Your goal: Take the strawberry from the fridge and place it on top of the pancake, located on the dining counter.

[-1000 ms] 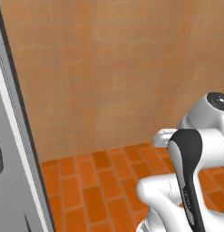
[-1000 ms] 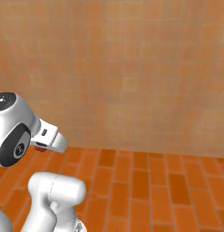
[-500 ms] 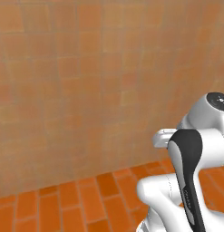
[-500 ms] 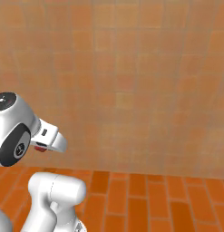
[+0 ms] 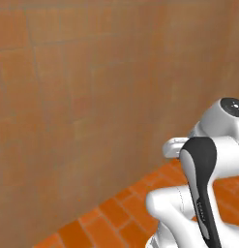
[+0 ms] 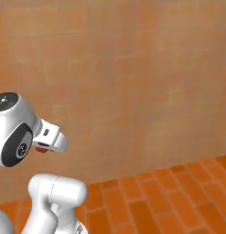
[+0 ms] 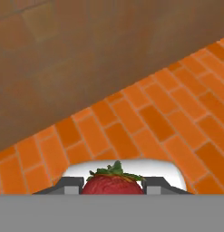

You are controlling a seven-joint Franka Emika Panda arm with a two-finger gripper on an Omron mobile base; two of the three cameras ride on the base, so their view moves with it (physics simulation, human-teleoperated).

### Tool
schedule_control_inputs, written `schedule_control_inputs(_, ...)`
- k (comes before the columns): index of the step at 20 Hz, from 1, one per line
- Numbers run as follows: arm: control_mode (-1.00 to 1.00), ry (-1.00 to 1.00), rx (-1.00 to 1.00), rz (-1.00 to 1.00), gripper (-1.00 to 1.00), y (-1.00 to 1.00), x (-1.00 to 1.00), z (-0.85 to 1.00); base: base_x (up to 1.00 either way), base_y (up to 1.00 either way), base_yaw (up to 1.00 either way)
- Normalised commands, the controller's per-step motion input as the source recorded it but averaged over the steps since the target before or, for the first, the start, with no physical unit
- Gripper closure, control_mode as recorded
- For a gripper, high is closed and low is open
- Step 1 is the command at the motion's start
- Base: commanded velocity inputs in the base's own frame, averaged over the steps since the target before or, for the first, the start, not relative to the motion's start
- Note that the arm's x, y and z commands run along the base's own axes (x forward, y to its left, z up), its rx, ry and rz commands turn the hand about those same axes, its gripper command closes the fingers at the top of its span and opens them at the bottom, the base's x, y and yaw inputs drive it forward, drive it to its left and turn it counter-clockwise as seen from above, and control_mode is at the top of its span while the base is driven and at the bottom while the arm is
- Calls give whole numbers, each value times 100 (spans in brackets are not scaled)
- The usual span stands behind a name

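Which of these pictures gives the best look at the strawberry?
The hand view: the strawberry sits front and centre with its green leaves, gripped in the pincer. The right base view catches just a red speck under the hand.
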Motion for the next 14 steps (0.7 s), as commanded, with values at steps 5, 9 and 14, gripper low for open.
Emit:
schedule_control_inputs(5, 100, 0, 0, 0, 100, 0, 0, 0, 35, -21, -81)
schedule_control_inputs(9, 100, 0, 0, 0, 100, 0, 0, 0, 36, -12, -82)
schedule_control_inputs(14, 100, 0, 0, 0, 100, 0, 0, 0, 53, 0, -78)
